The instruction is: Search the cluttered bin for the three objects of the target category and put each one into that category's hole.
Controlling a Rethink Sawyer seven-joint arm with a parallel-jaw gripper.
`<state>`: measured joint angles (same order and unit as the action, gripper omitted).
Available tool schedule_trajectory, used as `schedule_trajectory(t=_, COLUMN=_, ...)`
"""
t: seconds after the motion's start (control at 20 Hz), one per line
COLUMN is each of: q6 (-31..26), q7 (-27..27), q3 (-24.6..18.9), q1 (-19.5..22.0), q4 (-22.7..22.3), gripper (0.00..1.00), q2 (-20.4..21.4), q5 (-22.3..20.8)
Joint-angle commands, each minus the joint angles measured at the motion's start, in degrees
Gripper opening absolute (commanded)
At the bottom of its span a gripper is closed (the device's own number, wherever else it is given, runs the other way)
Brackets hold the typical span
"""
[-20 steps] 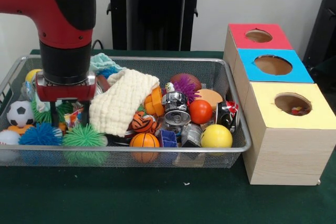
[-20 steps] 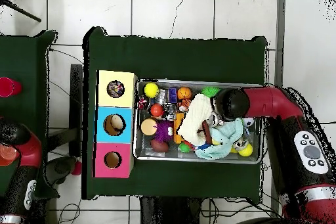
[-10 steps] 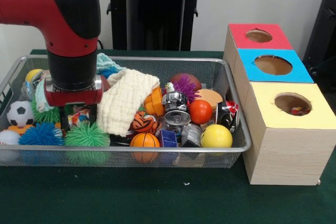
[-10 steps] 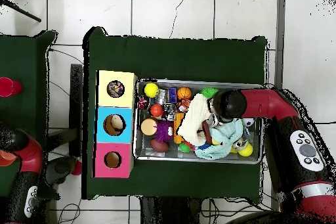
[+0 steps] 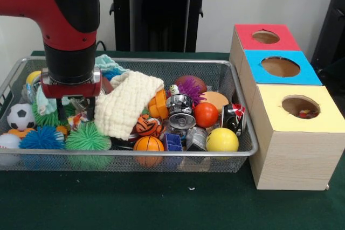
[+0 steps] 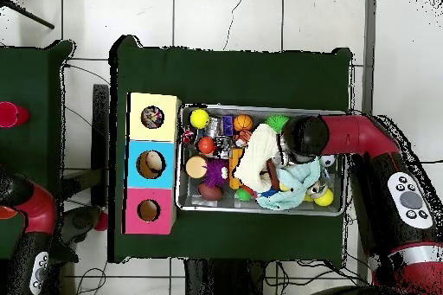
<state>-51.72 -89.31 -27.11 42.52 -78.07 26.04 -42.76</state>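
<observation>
The wire mesh bin [image 5: 161, 153] holds a heap of balls, cans and cloths; it also shows in the overhead view [image 6: 260, 108]. My gripper [image 5: 75, 112] hangs over the bin's left part with its fingers [image 5: 91, 109] wide apart, just above the clutter. A small piece of confetti-print cloth [image 5: 76, 120] shows below and between the fingertips, mostly buried. I cannot tell whether the fingers touch it. In the overhead view the arm's head [image 6: 303, 136] hides the gripper. Something colourful [image 5: 306, 113] lies inside the yellow box's hole.
A cream waffle-knit cloth [image 5: 126, 103] lies right of the gripper, a mint-green towel [image 5: 105, 64] behind it. Green [image 5: 86, 139] and blue [image 5: 40, 138] spiky balls and a soccer ball [image 5: 20, 117] lie in front. Red [image 5: 265, 37], blue [image 5: 280, 67] and yellow [image 5: 299, 106] topped boxes stand to the right.
The gripper dipped into the clutter and shifted slightly right, then rose a little and moved back left. Its fingers stay about as far apart. The green spiky ball shifted slightly.
</observation>
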Motion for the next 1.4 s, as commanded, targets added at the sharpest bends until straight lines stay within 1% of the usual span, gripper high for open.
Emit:
schedule_trajectory(t=0.05, q6=-11.41, q7=19.68, q3=-1.69, q1=-1.13, q4=-1.47, gripper=1.00, q2=1.68, q5=0.00)
schedule_trajectory(t=0.2, q6=-14.35, q7=21.15, q3=-1.67, q1=-1.51, q4=-1.97, gripper=1.00, q2=2.75, q5=-0.46)
schedule_trajectory(t=0.25, q6=-14.55, q7=20.73, q3=-1.84, q1=-1.44, q4=-2.24, gripper=1.00, q2=2.88, q5=-0.24)
schedule_trajectory(t=0.3, q6=-14.06, q7=19.15, q3=-1.79, q1=-1.30, q4=-2.58, gripper=1.00, q2=2.95, q5=0.02)
schedule_trajectory(t=0.45, q6=-10.01, q7=14.29, q3=-2.60, q1=-0.14, q4=-4.24, gripper=1.00, q2=2.91, q5=1.33)
schedule_trajectory(t=0.6, q6=-8.78, q7=12.54, q3=-2.63, q1=-0.17, q4=-4.05, gripper=1.00, q2=2.10, q5=1.39)
schedule_trajectory(t=0.7, q6=-8.10, q7=12.15, q3=-2.76, q1=0.19, q4=-4.73, gripper=1.00, q2=2.31, q5=1.77)
schedule_trajectory(t=0.9, q6=-1.80, q7=10.06, q3=-4.12, q1=1.77, q4=-5.93, gripper=1.00, q2=1.26, q5=2.29)
schedule_trajectory(t=1.05, q6=1.33, q7=9.20, q3=-4.95, q1=2.68, q4=-7.09, gripper=1.00, q2=1.39, q5=2.62)
schedule_trajectory(t=1.4, q6=6.28, q7=7.54, q3=-6.00, q1=3.73, q4=-7.54, gripper=1.00, q2=-0.33, q5=3.38)
